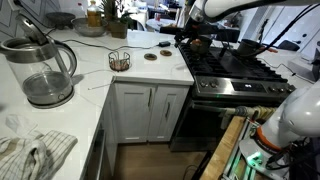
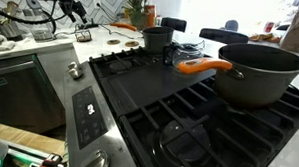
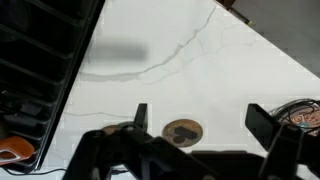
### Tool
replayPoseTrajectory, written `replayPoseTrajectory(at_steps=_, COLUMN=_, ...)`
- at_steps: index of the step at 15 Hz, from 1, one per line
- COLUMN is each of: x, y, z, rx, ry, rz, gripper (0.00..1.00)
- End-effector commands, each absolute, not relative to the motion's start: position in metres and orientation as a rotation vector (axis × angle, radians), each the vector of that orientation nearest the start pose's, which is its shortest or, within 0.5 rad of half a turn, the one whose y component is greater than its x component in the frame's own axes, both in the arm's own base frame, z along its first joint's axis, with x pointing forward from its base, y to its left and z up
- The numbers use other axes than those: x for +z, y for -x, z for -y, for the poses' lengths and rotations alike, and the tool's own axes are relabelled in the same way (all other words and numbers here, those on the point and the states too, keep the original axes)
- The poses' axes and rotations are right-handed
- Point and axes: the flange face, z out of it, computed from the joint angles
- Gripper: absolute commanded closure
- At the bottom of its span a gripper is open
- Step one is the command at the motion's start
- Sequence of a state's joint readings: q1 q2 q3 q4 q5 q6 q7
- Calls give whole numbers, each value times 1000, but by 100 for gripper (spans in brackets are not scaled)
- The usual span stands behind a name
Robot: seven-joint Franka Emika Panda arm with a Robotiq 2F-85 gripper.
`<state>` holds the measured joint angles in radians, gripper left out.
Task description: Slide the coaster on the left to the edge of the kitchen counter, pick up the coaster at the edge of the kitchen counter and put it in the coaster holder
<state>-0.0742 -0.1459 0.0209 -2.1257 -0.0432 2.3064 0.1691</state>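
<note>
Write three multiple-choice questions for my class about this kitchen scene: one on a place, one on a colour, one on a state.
1. Where does the coaster holder stand? A on a chair; B on the kitchen counter; C on a shelf.
2. What colour is the pan handle? A orange; B blue; C green.
3. How is the gripper? A shut tight; B out of view; C open.
Answers: 1 B, the wire basket sits on the white worktop; 2 A, it shows orange in an exterior view; 3 C, jaws apart, the coaster visible between them in the wrist view.
</note>
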Motion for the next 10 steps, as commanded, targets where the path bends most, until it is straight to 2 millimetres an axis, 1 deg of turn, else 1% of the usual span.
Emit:
replayPoseTrajectory(at_steps=1, x=508, y=-537, z=28, rx=-516, ry=3104, rz=-306, gripper=0)
replayPoseTrajectory(at_steps=4, x=515, y=-534, z=27, rx=-536, ry=3101, rz=-302, gripper=0)
replayPoseTrajectory(at_steps=7, x=516, y=-534, z=26, rx=-538, ry=3100, rz=-301, gripper=0)
replayPoseTrajectory(at_steps=8, x=511, y=-546, z=32, rx=-574, ry=3112, rz=-369, gripper=0)
replayPoseTrajectory(at_steps=10, x=502, y=-571, z=36, rx=-604, ry=3081, rz=-441, gripper=0)
